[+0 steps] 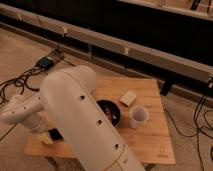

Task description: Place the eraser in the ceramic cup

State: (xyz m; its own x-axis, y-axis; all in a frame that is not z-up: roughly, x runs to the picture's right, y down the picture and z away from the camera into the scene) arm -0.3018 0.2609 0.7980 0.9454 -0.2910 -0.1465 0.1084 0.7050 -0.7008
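Pale wood makes up the low square table (150,137), and part of my view of it is blocked by the robot's bulky white arm (80,115), which bends down across the near left side. The gripper (44,134) is low at the table's front left corner, right at the surface. Just beside it, perhaps touching, lies the flat black rectangular eraser (56,134), of which only a dark sliver shows past the arm. Whether the claw is spread apart or clamped on that eraser, I cannot tell from here; too much is hidden.

Over on the right half stands the small whitish ceramic cup (139,116), upright, its mouth open and nothing visibly in it. Next to it on its left sits a wide black bowl (114,104), and behind the cup lies a pale beige rectangular block (128,98). The cup and the eraser are well apart, with the bowl between them.

As I judge it, the job is at its opening stage: the gripper has arrived at the eraser, but nothing shows it lifted. What is left is nearly everything: securing the eraser, raising it, carrying it across past the bowl, and lowering it into the cup, probably on end, since it looks longer than the cup is wide.
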